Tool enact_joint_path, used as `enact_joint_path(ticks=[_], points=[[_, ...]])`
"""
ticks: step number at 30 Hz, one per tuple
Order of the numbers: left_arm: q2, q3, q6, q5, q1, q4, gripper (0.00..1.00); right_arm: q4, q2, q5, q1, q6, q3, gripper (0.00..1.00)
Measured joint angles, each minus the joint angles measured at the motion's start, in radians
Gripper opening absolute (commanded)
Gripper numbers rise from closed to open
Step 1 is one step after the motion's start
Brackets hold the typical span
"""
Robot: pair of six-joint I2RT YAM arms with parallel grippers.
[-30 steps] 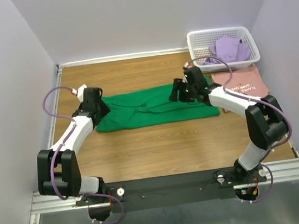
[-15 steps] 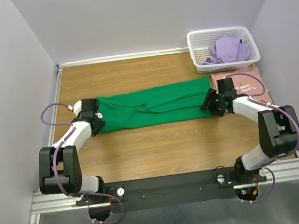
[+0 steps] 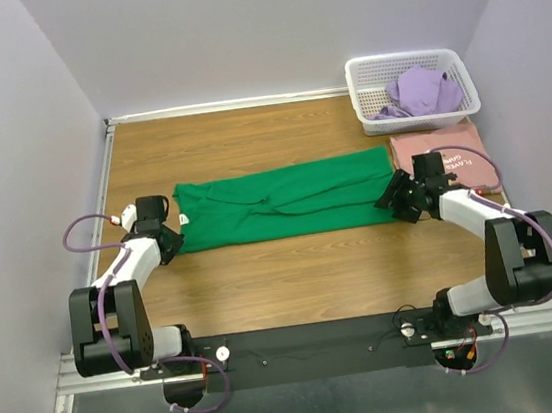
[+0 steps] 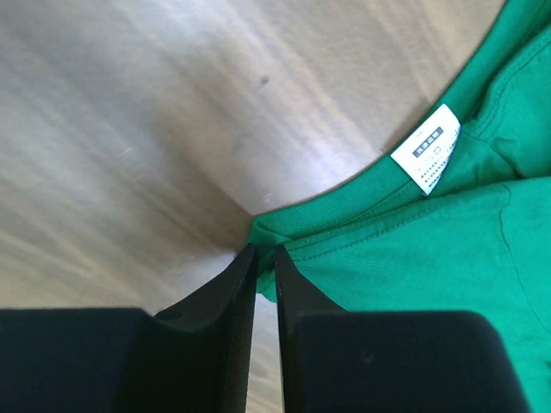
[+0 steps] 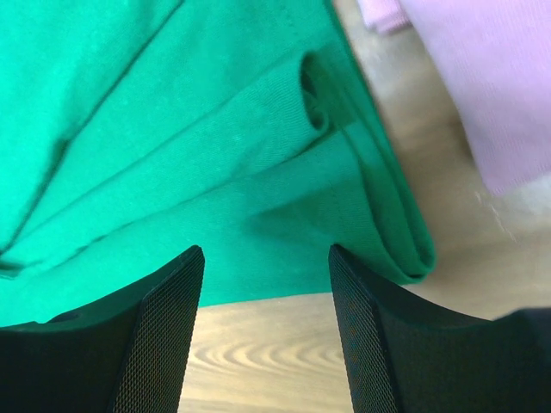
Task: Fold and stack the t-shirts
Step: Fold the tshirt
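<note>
The bright green t-shirt (image 3: 285, 200) lies folded in a long flat strip across the middle of the table. My left gripper (image 3: 168, 242) is at its left near corner, and in the left wrist view (image 4: 264, 256) it is shut on the edge of the green shirt (image 4: 413, 258), near the white label (image 4: 428, 148). My right gripper (image 3: 399, 199) is at the strip's right end, and in the right wrist view (image 5: 265, 251) it is open and empty just over the green shirt's (image 5: 172, 129) near edge. The pink t-shirt (image 3: 443, 151) lies folded at the right. The lavender t-shirt (image 3: 421, 91) lies bunched in the basket.
The white lattice basket (image 3: 366, 79) stands at the back right corner, just behind the pink shirt, whose edge shows in the right wrist view (image 5: 482, 77). The wooden table (image 3: 264, 273) is walled at the back and both sides.
Both arms have drawn apart and toward the near side, shifting the green shirt's left end slightly nearer. The right gripper now stands open at the shirt's right end.
</note>
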Motion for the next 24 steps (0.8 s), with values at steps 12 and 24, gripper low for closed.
enact_joint_path(ticks=[12,24], points=[[-0.285,0.085,0.148,-0.053,0.011,-0.092,0.92,-0.103,-0.036,0.053,0.211,-0.133,0.184,0.69],[-0.293,0.056,0.289,0.074,-0.153,0.067,0.93,-0.096,0.212,0.064,0.424,-0.159,0.340,0.77]])
